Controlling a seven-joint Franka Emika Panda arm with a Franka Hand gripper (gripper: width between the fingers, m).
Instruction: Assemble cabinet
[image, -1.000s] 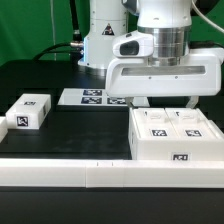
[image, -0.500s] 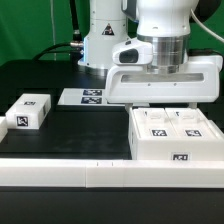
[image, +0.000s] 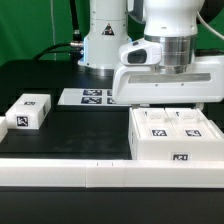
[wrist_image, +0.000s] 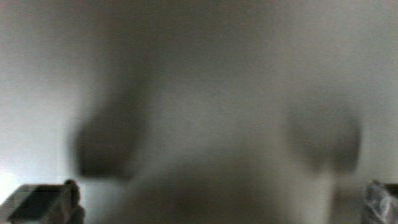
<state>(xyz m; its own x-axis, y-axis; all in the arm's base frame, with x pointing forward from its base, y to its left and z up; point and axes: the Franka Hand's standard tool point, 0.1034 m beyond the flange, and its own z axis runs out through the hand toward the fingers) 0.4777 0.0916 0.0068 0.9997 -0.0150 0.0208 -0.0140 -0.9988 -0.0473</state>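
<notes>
Near the table's (image: 75, 128) edge on the exterior view's left lies a small white drawer block (image: 28, 110), with square black-and-white tags on its top and front. Toward the far edge the marker board (image: 88, 97) lies flat. By the front edge, toward the exterior view's right corner, sits the cabinet body (image: 175, 142), tagged on top and front; the patterns are too small to read. The gripper (image: 168, 100) hangs close over it, fingers (wrist_image: 45, 203) spread wide.

matt white plastic cabinet body (image: 172, 140), matching smooth white block (image: 28, 110), matt black table (image: 75, 135), glossy white arm casing (image: 165, 20)
</notes>
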